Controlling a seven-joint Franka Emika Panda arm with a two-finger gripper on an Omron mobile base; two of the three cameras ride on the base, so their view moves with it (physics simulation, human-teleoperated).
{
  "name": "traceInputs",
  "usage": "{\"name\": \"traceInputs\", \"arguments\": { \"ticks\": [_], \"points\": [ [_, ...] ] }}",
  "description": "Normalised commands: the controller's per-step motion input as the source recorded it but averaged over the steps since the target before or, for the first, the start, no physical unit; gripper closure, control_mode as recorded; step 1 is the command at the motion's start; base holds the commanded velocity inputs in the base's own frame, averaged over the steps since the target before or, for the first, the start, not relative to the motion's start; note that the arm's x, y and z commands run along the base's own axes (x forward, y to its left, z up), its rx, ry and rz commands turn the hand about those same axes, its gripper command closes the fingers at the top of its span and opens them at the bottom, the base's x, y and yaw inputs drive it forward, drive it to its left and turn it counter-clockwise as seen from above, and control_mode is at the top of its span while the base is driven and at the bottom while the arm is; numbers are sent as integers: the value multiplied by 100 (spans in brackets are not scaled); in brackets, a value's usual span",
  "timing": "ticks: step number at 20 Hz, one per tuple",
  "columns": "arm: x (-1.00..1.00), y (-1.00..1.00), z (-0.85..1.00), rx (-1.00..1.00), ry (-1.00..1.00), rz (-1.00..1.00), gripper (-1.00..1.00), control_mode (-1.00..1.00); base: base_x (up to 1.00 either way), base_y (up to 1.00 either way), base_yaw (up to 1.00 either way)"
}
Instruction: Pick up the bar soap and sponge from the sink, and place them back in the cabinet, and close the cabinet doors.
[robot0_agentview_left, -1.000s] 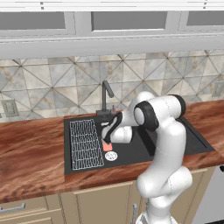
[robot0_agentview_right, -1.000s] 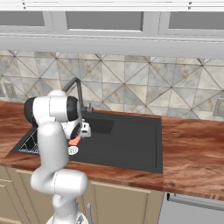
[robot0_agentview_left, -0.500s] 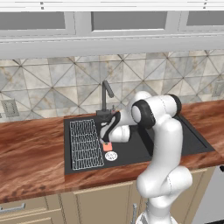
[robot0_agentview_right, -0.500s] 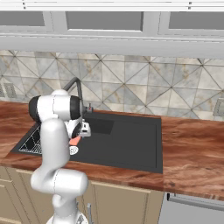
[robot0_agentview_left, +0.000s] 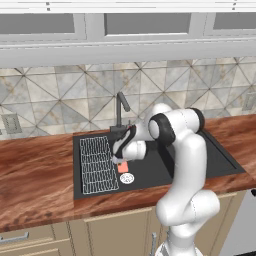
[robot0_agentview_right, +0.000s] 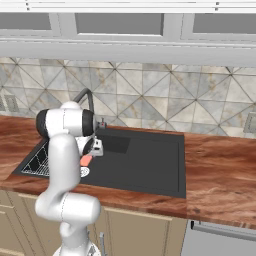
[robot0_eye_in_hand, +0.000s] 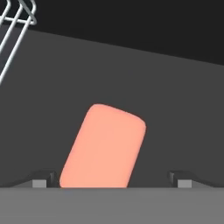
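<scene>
The hand view gives the closest look at the soap (robot0_eye_in_hand: 103, 146): a salmon-pink bar lying flat on the dark floor of the sink (robot0_eye_in_hand: 175, 109), tilted, its near end cut off by the bottom of the view, with the tool (robot0_eye_in_hand: 112, 180) spread wide so that one tip stands on either side of the bar and neither touches it. A corner of the white wire rack (robot0_eye_in_hand: 15, 19) shows at the upper left there. The left base view sets the scene: the soap (robot0_agentview_left: 123, 167) lies just right of the rack (robot0_agentview_left: 97, 165) and just behind the round white drain (robot0_agentview_left: 127, 178), under the tool (robot0_agentview_left: 120, 159), with the dark faucet (robot0_agentview_left: 121, 107) behind and the wooden countertop (robot0_agentview_left: 35, 175) around the sink (robot0_agentview_left: 220, 160). In the right base view the arm hides much of the rack and drain, and the soap (robot0_agentview_right: 86, 160) shows as a small pink sliver beside the tool (robot0_agentview_right: 96, 150). No writing is readable.
</scene>
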Motion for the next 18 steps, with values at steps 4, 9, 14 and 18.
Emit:
{"name": "traceInputs", "arguments": {
  "ticks": [4,9,14,18],
  "points": [
    [7,6,-20,1,2,1,-100,-100,0,0,0],
    [3,7,-41,0,0,1,-100,-100,0,0,0],
    [2,9,-23,0,0,0,-100,-100,0,0,0],
    [6,5,-29,0,0,0,-100,-100,0,0,0]
  ]
}}
